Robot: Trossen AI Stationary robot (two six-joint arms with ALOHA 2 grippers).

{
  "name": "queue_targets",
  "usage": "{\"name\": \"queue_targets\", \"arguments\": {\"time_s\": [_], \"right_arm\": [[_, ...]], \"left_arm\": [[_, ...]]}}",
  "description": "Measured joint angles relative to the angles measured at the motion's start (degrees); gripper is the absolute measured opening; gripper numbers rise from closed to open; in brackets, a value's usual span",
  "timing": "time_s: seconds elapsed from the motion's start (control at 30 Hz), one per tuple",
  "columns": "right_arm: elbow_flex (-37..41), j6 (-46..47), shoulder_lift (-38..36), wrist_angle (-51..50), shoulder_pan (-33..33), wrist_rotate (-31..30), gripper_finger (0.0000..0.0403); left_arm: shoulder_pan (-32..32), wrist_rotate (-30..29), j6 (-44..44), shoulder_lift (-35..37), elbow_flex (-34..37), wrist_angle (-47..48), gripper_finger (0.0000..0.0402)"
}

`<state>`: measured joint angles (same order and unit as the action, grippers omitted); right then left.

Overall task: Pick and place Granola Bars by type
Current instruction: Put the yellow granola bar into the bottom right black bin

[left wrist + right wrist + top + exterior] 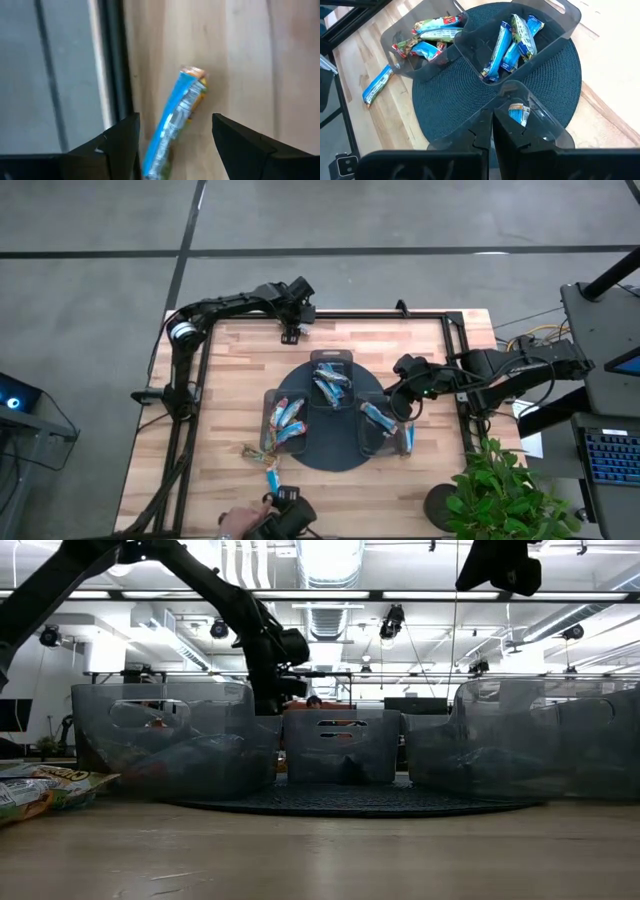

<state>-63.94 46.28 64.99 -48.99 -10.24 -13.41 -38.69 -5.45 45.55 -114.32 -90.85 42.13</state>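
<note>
A light blue granola bar (177, 112) with an orange end lies flat on the wood beside the black frame rail at the table's far edge. My left gripper (291, 332) (175, 120) hovers over it, open, one finger on each side and apart from it. My right gripper (398, 398) (492, 120) is shut on nothing, above the right-hand clear bin (385, 430), which holds a blue bar (519, 114). More bars fill the left bin (427, 35) and the far bin (512, 40). A loose blue bar (272, 478) and a small heap of bars (255, 450) lie near the front.
The three clear bins stand on a dark round tray (330, 455) at the table's middle. A person's hand (235, 525) with a dark object (292, 515) reaches in at the near edge. A potted plant (505, 490) stands at the near right corner.
</note>
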Motion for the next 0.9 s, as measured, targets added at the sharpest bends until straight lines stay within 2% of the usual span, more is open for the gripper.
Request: {"name": "queue_targets", "arguments": {"time_s": [0.57,0.9], "right_arm": [[0.4,0.2,0.0,0.1,0.0,0.4,0.0008],[0.5,0.2,0.0,0.0,0.0,0.4,0.0008]], "left_arm": [[-2.3,1.9,0.5,-4.4,0.2,-0.6,0.0228],[-3.2,1.9,-0.5,-6.5,0.2,-0.6,0.0194]]}}
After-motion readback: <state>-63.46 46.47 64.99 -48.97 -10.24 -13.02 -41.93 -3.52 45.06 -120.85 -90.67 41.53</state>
